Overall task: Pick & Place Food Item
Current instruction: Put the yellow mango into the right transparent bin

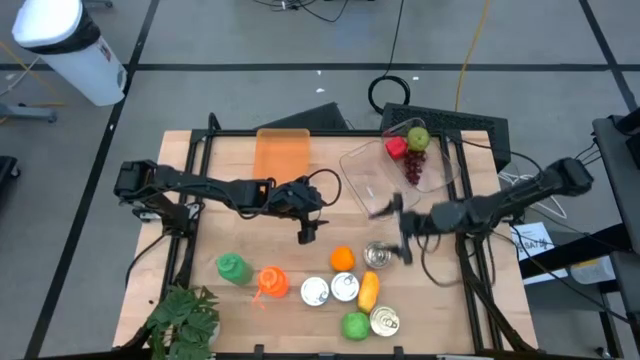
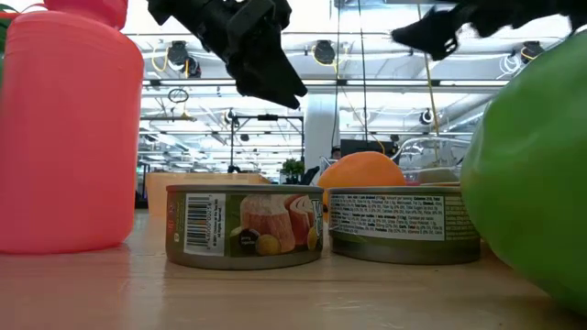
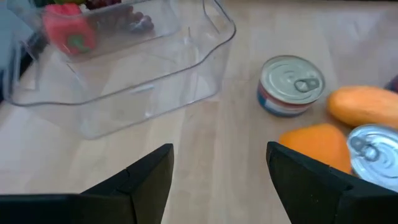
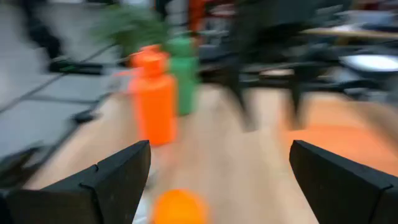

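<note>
From above, the left claw [image 1: 306,233] hangs over the middle of the wooden surface [image 1: 200,190], its fingers spread wide and holding nothing, while the right claw [image 1: 403,233], also wide and empty, sits at about three o'clock from it. The orange [image 1: 343,259] lies between them toward six o'clock, with the clear container [image 1: 372,175] at one o'clock holding a red pepper [image 1: 396,147], an apple [image 1: 418,137] and grapes [image 1: 413,168]. At table height, two cans [image 2: 246,227] stand side by side before the orange [image 2: 364,171]. The left wrist view shows wide fingers [image 3: 146,180] over bare wood, the container [image 3: 124,62], a can [image 3: 291,84] and the orange [image 3: 314,145] beyond. The right wrist view, blurred, shows spread fingers [image 4: 115,180], an orange bottle [image 4: 152,93] and a green bottle [image 4: 181,71].
</note>
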